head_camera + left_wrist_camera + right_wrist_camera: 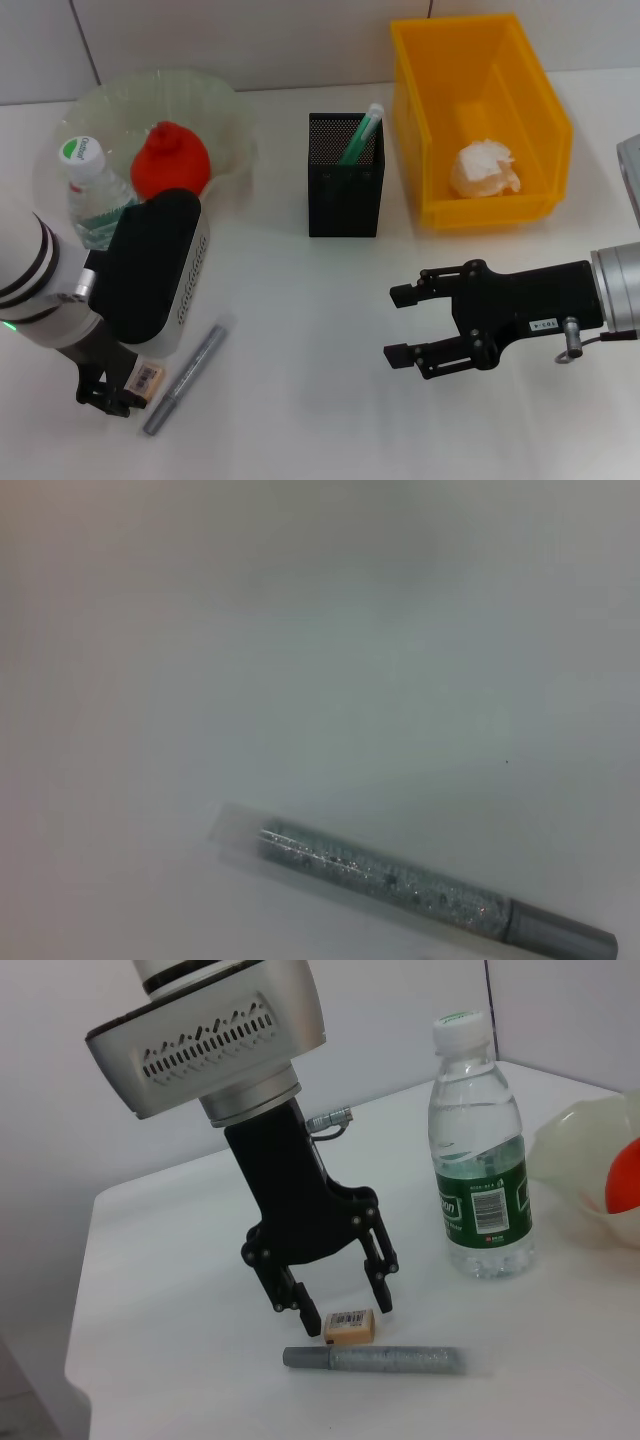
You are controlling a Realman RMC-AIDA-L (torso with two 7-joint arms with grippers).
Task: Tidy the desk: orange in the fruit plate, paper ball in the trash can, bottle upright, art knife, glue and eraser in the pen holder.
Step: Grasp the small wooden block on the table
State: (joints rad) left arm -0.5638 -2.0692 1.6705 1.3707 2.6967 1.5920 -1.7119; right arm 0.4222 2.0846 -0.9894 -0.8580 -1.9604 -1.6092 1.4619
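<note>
A small tan eraser [350, 1326] lies on the white desk between the spread fingers of my left gripper [345, 1310], which stands open just over it at the front left [125, 390]. Right beside the eraser lies a grey glittery glue stick [185, 378], which also shows at the bottom of the left wrist view [400, 880]. The water bottle [90, 190] stands upright next to the fruit plate [225, 110], which holds the orange [170, 160]. The paper ball [485, 168] rests in the yellow trash bin [420, 120]. My right gripper [397, 325] hovers open and empty at mid-right.
The black mesh pen holder [345, 195] stands at centre back with a green stick-shaped item [360, 135] inside. Bare desk stretches between the two grippers and along the front edge.
</note>
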